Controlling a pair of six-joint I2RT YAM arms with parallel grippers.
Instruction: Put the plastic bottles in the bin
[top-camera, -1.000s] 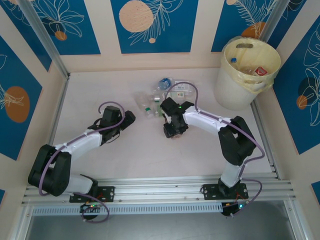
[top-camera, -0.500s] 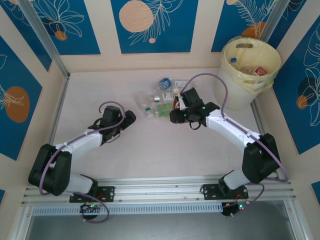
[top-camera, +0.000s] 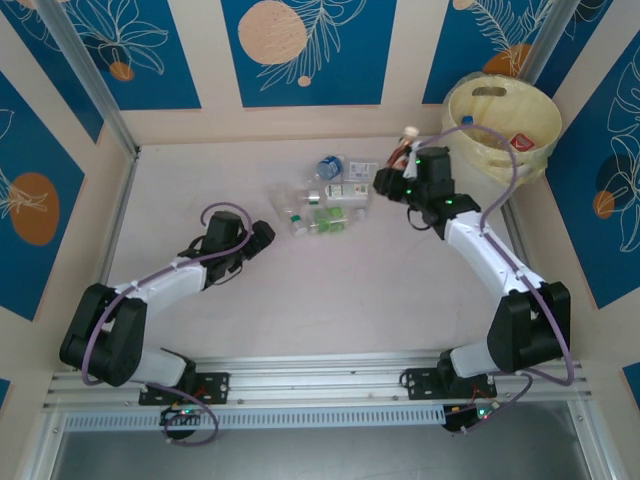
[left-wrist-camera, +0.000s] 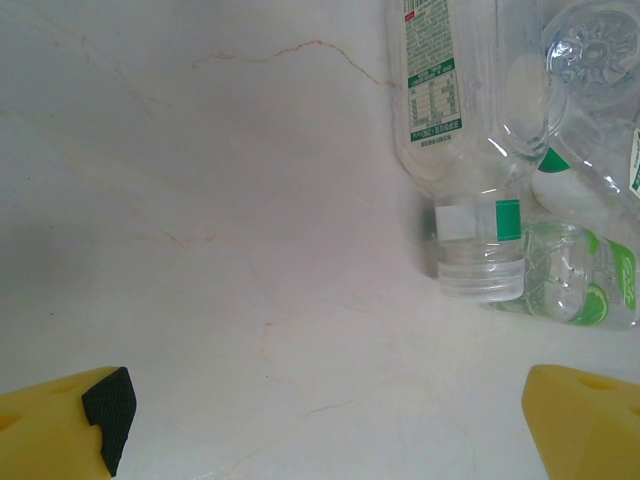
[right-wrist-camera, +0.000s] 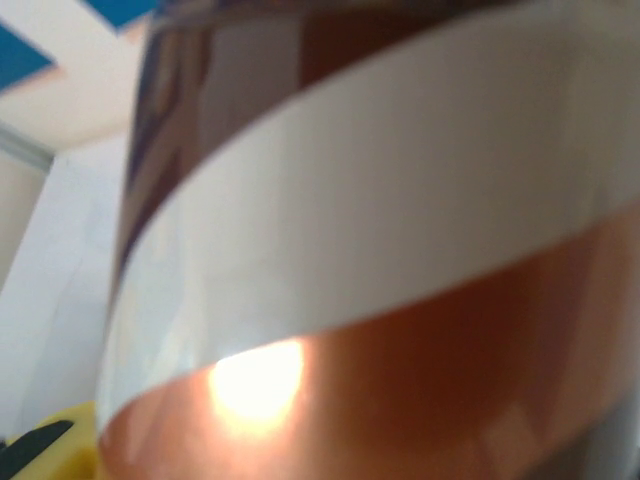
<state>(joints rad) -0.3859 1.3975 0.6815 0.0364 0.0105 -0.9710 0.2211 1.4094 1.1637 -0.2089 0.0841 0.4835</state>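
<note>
From above, my right fingers (top-camera: 393, 177) are closed on a white-capped bottle (top-camera: 404, 148), held just left of the bin (top-camera: 487, 91) with its long axis running cap-first toward the far wall. The bin's mouth lies to the right, and this arm is much the nearer. The other bottles (top-camera: 320, 203) lie on the bench (top-camera: 200, 180) well left of the bin, with my left fingers (top-camera: 264, 236) spread wide near them.

Left wrist: clear bottles ahead and to the right, on pale bare bench.

Right wrist: the label (close, blurred).
</note>
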